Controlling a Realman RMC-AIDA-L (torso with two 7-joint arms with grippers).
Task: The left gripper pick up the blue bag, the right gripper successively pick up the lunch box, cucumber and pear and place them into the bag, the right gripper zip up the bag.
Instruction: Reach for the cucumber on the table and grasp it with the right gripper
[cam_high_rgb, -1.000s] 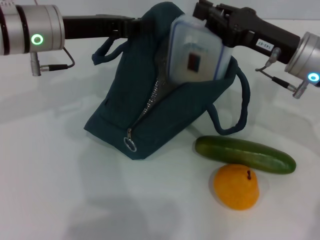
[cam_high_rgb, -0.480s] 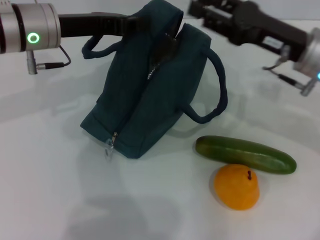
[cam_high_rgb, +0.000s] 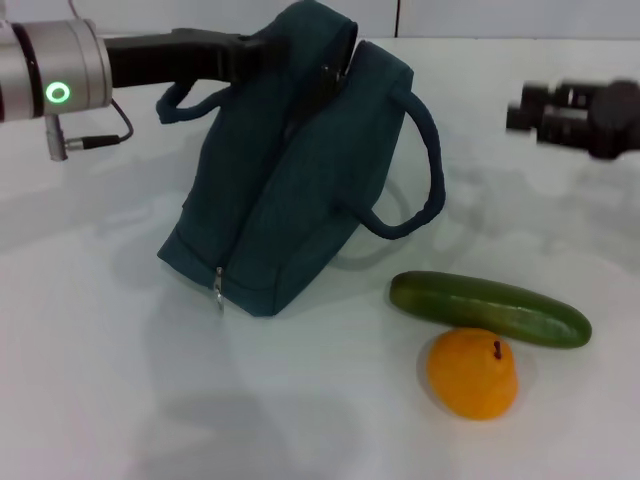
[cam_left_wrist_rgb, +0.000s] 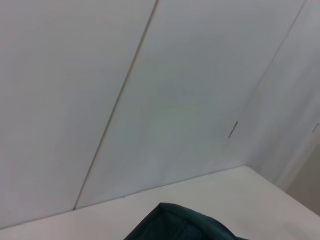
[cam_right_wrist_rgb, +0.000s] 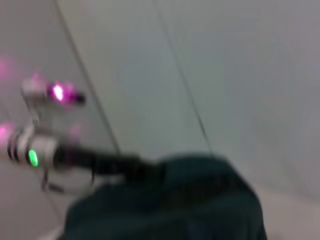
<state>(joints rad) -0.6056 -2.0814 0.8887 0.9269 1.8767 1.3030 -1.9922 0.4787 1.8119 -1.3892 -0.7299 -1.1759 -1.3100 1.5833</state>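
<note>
The left gripper (cam_high_rgb: 255, 50) is pinching the top edge of the blue bag (cam_high_rgb: 290, 190), propping the soft fabric upright at about eleven o'clock on the white table (cam_high_rgb: 100, 380); the cloth is sagging and would likely fold if released. The lunch box is not showing anywhere, so presumably it is sitting inside. The right gripper (cam_high_rgb: 525, 115) is hanging empty at two o'clock, well apart from the bag, though whether its fingers are spread I cannot tell. The cucumber (cam_high_rgb: 488, 309) is lying at four o'clock, touching the pear (cam_high_rgb: 473, 373) just below it. The cucumber looks smooth, stiff, possibly slippery; gripping mid-length across its width seems safest.
</note>
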